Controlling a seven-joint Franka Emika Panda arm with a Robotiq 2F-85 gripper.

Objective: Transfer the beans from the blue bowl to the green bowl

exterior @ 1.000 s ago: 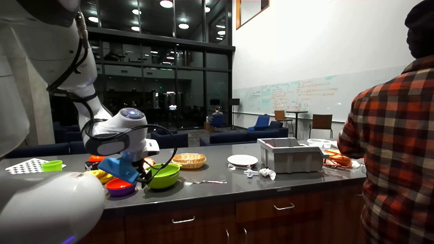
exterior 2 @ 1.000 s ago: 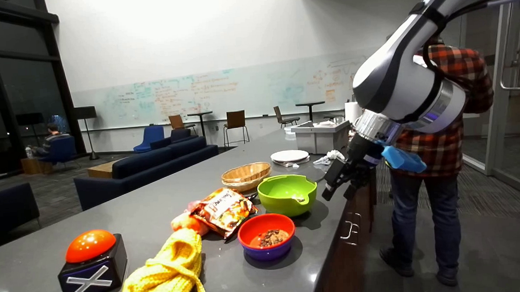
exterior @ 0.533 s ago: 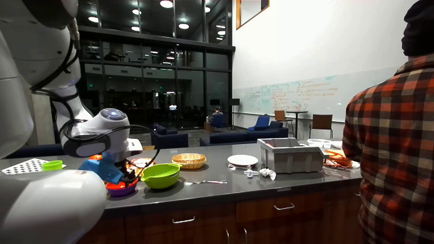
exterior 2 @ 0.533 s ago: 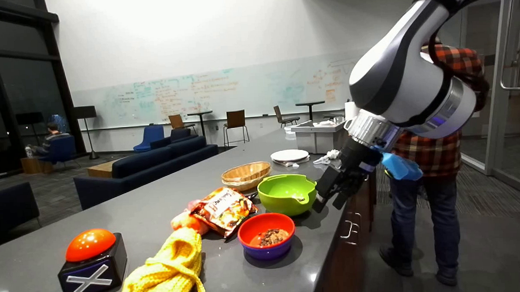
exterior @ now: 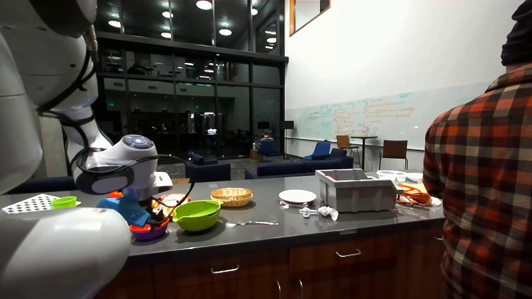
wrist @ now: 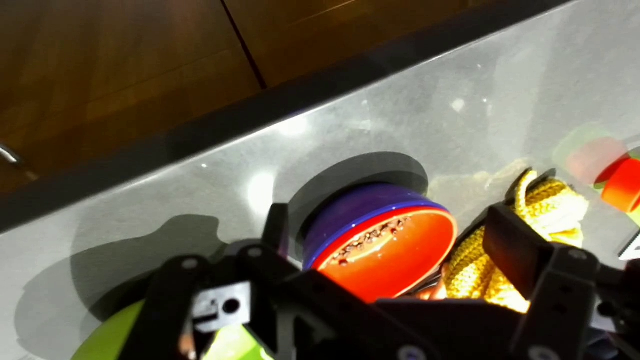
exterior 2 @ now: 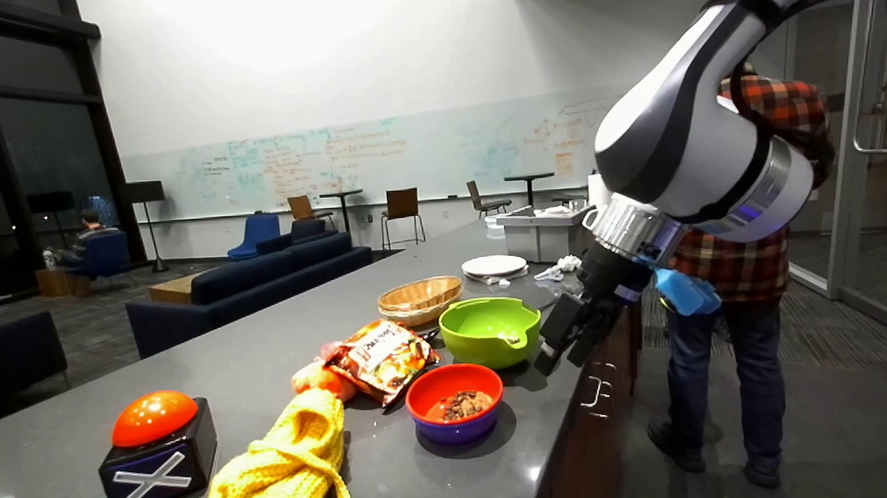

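Running lengthwise, long glossy grey counter [exterior 2: 254,373]: dark brown wooden drawers [exterior: 320,258] sit below its front edge.
White-and-black robot arm [exterior 2: 708,147]: slants down toward the counter's front edge, a light-blue piece [exterior 2: 686,292] at its wrist.
Person [exterior: 486,174] in red-and-black checked shirt: stands beside the counter, back turned in both exterior views.
Grey rectangular plastic bin [exterior: 357,197]: on the counter, near a round white plate [exterior: 297,196].
Wide round lime-green bowl [exterior 2: 485,352]: upright on the counter; a few pale spots show inside, too small to make out.
Black two-finger gripper [wrist: 392,235]: tilted downward by the counter's front edge, near the lime-green bowl; whether it touches any bowl, I cannot tell.
Small round blue-purple bowl [exterior 2: 455,430]: upright on the counter, just beside the lime-green bowl; its inside is red; whether that is a second, nested bowl, I cannot tell.
Fingers [wrist: 515,250]: spread wide; the blue-purple bowl shows through their gap in the wrist view.
Small dark brown beans [exterior 2: 465,406]: in the blue-purple bowl, gathered toward one side of the red.
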